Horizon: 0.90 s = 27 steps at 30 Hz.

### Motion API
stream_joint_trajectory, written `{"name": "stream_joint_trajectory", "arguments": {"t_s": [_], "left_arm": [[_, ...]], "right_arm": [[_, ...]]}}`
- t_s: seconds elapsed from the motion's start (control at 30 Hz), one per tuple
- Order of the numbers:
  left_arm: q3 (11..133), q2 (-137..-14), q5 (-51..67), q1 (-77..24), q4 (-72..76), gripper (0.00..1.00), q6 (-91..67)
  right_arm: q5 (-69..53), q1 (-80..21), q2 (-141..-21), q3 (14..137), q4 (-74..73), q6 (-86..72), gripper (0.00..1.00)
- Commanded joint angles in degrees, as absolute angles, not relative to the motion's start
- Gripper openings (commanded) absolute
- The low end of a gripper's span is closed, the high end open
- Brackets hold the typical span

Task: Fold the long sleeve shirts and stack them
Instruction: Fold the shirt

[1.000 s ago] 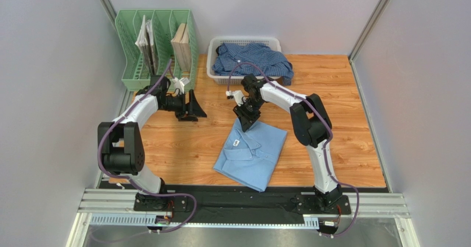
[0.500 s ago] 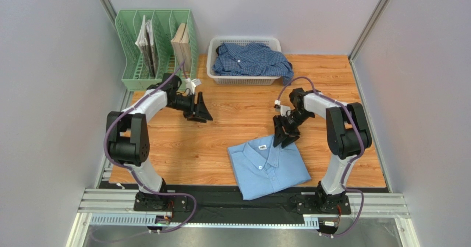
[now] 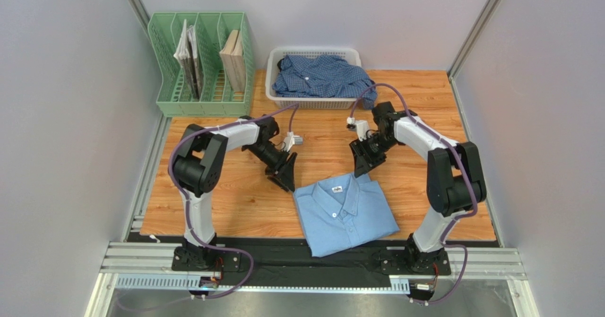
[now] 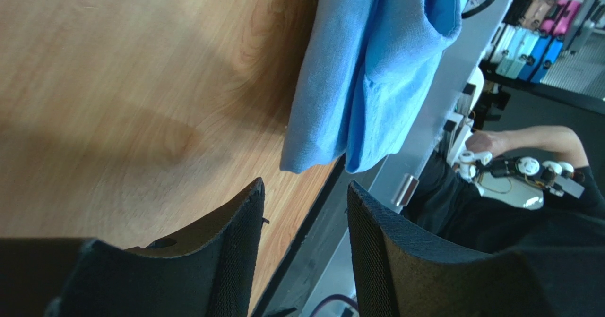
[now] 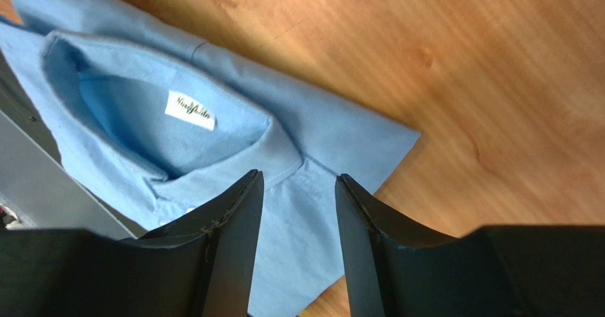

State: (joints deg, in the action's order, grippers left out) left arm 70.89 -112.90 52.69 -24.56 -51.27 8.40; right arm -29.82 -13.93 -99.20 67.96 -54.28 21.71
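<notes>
Two pincers hang part-open and empty: the left gripper low over bare wood off the 10 o'clock corner of the folded light sky-blue shirt, the right gripper just over its 12 o'clock edge. That shirt lies flat near the table's 6 o'clock edge. The darker checked shirt lies crumpled in the white basket at 12 o'clock.
</notes>
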Motion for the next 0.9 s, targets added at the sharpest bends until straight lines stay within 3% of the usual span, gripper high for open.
{"name": "stream_joint_trajectory", "arguments": {"t_s": [0.0, 0.13, 0.2, 0.23, 0.33, 0.37, 0.47, 0.63, 0.77, 0.87], "left_arm": [[73.48, -113.99, 56.07, -26.19, -52.74, 0.54, 13.18], [73.91, -115.4, 57.83, -27.25, -51.07, 0.55, 12.22], [74.09, -116.28, 57.31, -27.33, -49.06, 0.5, 10.3], [74.53, -116.63, 56.43, -27.33, -48.61, 0.46, 9.33], [77.06, -118.3, 53.8, -26.98, -48.16, 0.22, 7.74], [77.95, -119.26, 52.05, -26.63, -48.16, 0.08, 6.78], [82.52, -121.89, 48.62, -24.44, -49.13, 0.0, 6.42], [89.12, -124.1, 48.51, -21.09, -52.29, 0.0, 6.59], [83.34, -115.36, 55.08, -19.78, -47.92, 0.42, 3.71], [73.67, -105.69, 55.81, -17.14, -37.9, 0.5, -1.74]], "right_arm": [[-30.76, -13.19, -105.01, 71.54, -50.8, 23.65, 0.47], [-32.16, -12.57, -107.58, 71.54, -50.62, 22.77, 0.46], [-32.34, -12.48, -107.93, 70.67, -50.45, 22.06, 0.46], [-32.78, -12.39, -107.93, 70.23, -50.54, 21.36, 0.46], [-33.05, -11.69, -107.32, 68.82, -50.62, 19.7, 0.45], [-33.22, -11.43, -107.23, 68.38, -50.71, 19.34, 0.45], [-34.71, -10.55, -106.96, 67.94, -51.06, 18.29, 0.45], [-36.12, -9.59, -106.17, 69.95, -51.94, 17.93, 0.47], [-38.23, -7.82, -104.51, 72.15, -53.61, 18.37, 0.49], [-40.33, -7.29, -101.87, 73.03, -54.4, 17.84, 0.49]]}}
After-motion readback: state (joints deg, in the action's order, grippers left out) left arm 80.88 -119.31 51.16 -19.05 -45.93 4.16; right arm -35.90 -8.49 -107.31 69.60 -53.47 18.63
